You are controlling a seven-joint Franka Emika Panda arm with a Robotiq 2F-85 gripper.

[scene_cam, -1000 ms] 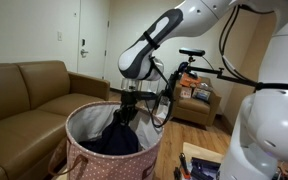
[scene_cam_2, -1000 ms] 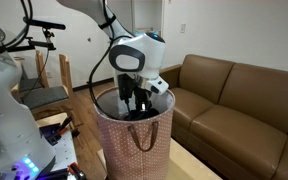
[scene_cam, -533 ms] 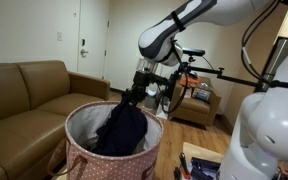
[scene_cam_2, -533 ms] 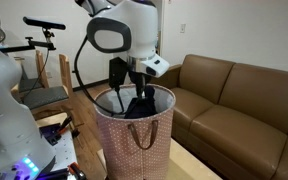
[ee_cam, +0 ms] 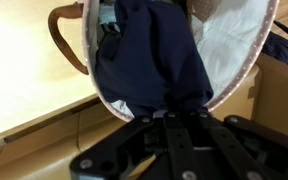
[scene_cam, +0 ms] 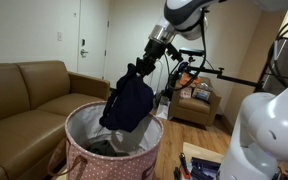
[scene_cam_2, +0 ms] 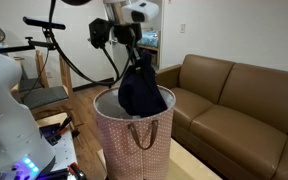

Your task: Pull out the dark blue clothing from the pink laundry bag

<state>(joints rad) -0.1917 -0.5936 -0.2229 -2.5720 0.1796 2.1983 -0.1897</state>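
1. The gripper (scene_cam: 136,70) is clamped on the top of the dark blue clothing (scene_cam: 129,103).
2. The clothing hangs long axis upright, with its lower end about level with the rim of the pink laundry bag (scene_cam: 104,166).
3. There is open air all around, and a couch (scene_cam: 24,95) beside the bag.

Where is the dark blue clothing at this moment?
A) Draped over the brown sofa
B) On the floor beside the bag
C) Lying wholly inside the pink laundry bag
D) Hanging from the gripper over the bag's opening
D: the dark blue clothing dangles from the closed gripper, over the open top of the pink laundry bag.
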